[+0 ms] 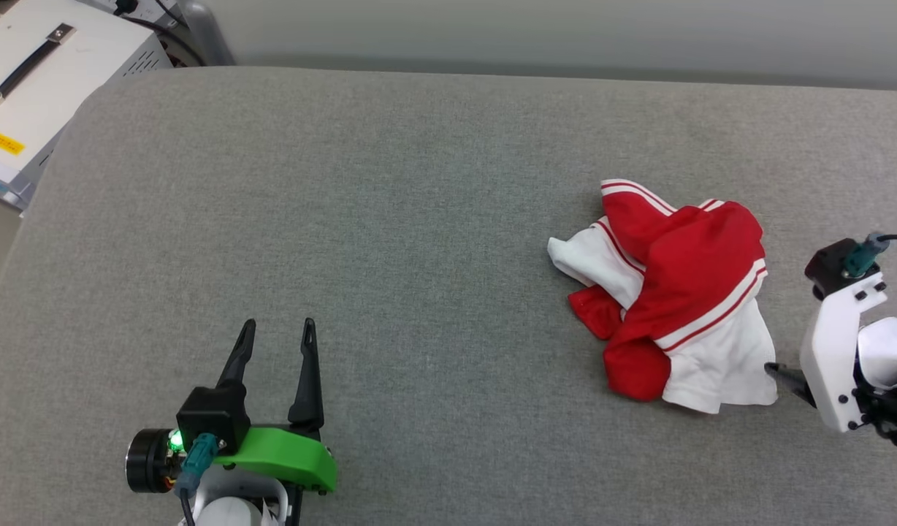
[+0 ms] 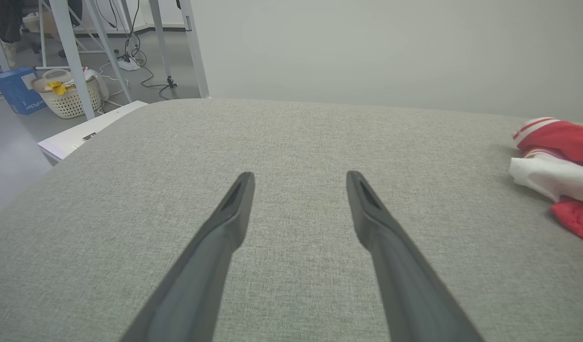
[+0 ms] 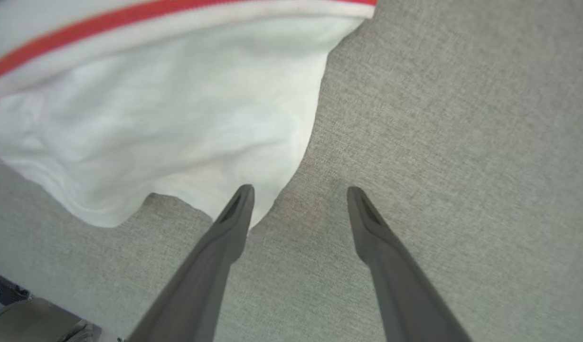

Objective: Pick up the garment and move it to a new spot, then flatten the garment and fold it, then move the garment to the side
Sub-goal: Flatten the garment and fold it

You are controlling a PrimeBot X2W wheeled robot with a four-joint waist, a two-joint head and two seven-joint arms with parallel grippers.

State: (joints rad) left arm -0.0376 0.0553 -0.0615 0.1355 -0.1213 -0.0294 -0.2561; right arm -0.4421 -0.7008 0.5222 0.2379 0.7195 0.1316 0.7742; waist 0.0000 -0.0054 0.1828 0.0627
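The garment point(image 1: 675, 292) lies in a crumpled heap on the grey fabric work surface point(image 1: 346, 219), unflattened and unfolded, so the step in hand is judged to be the first one: approach for pick-up. The right gripper point(image 3: 298, 199) stands with its jaws spread wide and nothing between them. In its own wrist view the white sleeve point(image 3: 177, 118) of the garment lies directly ahead of the fingers and off to the left-hand finger's side. The tip of that finger overlaps the sleeve's edge, while the right-hand finger points at bare surface. Whether the left-hand finger touches the cloth cannot be determined. A red-and-white striped trim band runs across the fabric farther ahead of the fingertips. The left gripper point(image 1: 277, 332) is likewise spread and empty, with the garment well apart from it, out beyond its right-hand finger. The next move is judged to call for the following: advance the right gripper along its finger axis, with a slight shift toward the left-hand finger, until the sleeve edge or a fold sits between both fingers. Then close and lift. Note that a grip on a single thin layer at the edge may slip, so a deeper bite on bunched fabric is preferable.
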